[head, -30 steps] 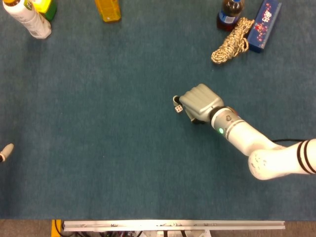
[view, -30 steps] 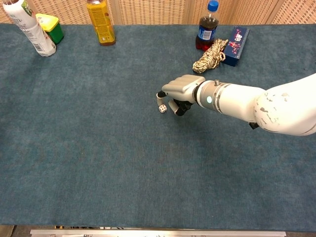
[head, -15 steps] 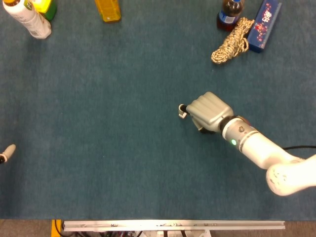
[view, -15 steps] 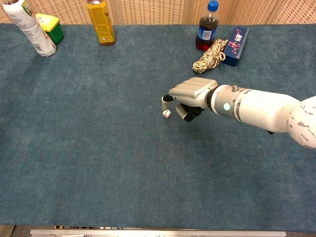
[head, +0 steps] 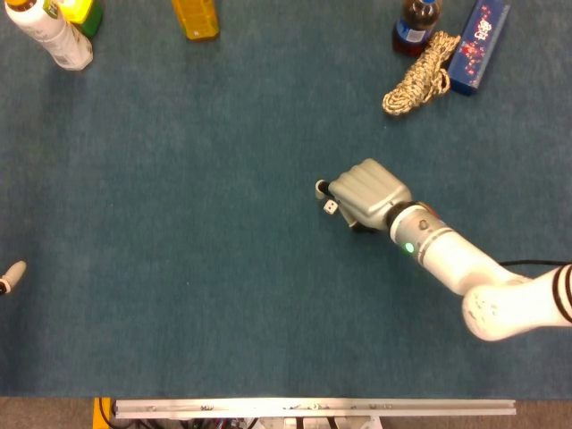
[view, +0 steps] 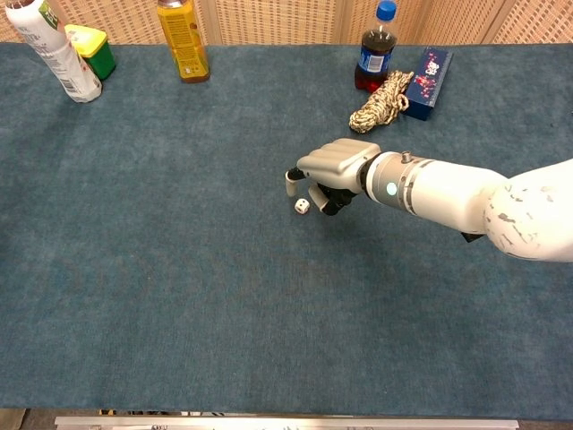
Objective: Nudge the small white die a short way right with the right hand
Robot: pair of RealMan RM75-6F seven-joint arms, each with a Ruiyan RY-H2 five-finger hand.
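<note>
Die: small white die [head: 330,206] [view: 303,206] sits on the blue desk [head: 179,268] a bit right of centre, well clear of every edge. Lies free, nothing gripping it.
Right hand: right hand [head: 366,192] [view: 333,166] hangs just above and right of the die, knuckles up, fingers [view: 291,179] curled down and in, holding nothing. One fingertip hangs just behind-left of the die; chest view shows a gap, so apparently no contact now.
Left hand: only a fingertip of the left hand [head: 11,275] shows at the left edge of the desk in head view; too little to tell whether its fingers are spread or curled.
Change: over the last second the die shifted a short way right and slightly toward the near edge. Hand swept right with it, and in the last half second pulled back left and a touch toward the far edge. Die did not move in that half second.
Meaning: my read is the nudge is still under way. Displacement is small so far. Hand now looks like it is re-staging.
Risk: another sweep from this pose could hook the die with the curled fingertip and roll it instead of sliding it.
Clutter: rope coil [head: 418,76], cola bottle [view: 374,49] and blue box [view: 430,72] near the far right corner, bottles at the far left; all well apart from the die.
</note>
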